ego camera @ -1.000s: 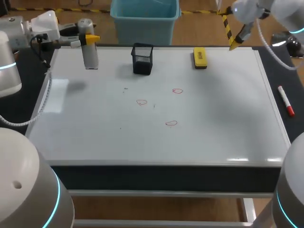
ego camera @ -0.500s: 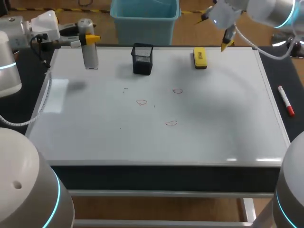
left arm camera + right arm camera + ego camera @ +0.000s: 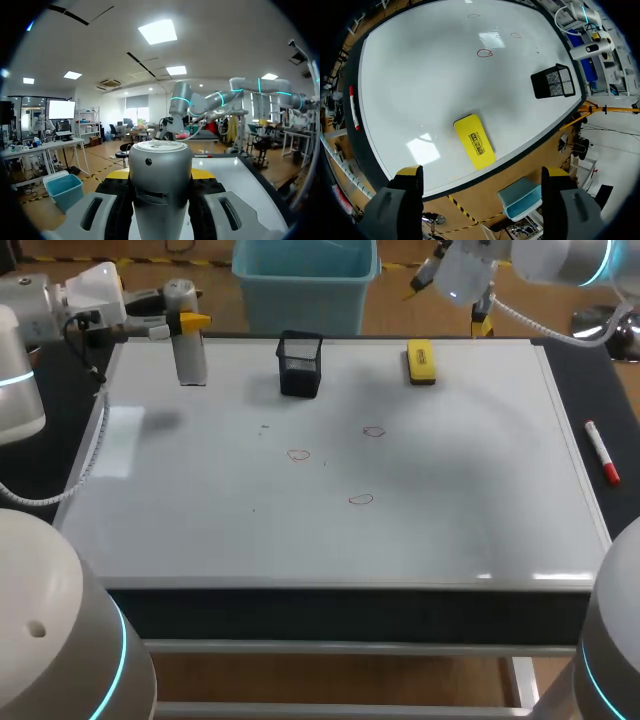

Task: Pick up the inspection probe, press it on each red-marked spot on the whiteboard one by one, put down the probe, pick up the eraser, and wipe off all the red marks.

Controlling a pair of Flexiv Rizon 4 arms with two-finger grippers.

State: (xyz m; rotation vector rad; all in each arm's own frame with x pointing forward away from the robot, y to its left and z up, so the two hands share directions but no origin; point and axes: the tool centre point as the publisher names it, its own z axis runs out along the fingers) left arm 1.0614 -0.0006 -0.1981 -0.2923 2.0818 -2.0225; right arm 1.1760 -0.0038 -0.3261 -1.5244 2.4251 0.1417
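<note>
**Silver probe being held, yellow eraser being left alone**

The silver round metal probe (image 3: 187, 350) is being held upright by the left gripper (image 3: 186, 320) at the far left corner of the flat white whiteboard (image 3: 450, 500). In the left wrist view, the probe (image 3: 160, 200) is being squeezed from both sides by the black fingers (image 3: 117, 210) of the left gripper (image 3: 160, 175), so the jaws are being kept clamped on it. Whether the probe's foot is touching the board cannot be told.

The right gripper (image 3: 450, 302) is being held up in the air past the far edge of the board. Its jaws are being kept wide apart, with nothing between them. In the right wrist view, the yellow block eraser (image 3: 474, 141) is being seen just ahead of the right gripper (image 3: 481, 172).

The eraser (image 3: 421, 361) is being left flat on the board near the far edge. A black mesh pen cup (image 3: 300, 364) is being kept to its left, well apart. Three small red marks (image 3: 361, 499) are being shown near the middle of the board. A red and white marker (image 3: 602, 452) is being left beside the board's right edge.
</note>
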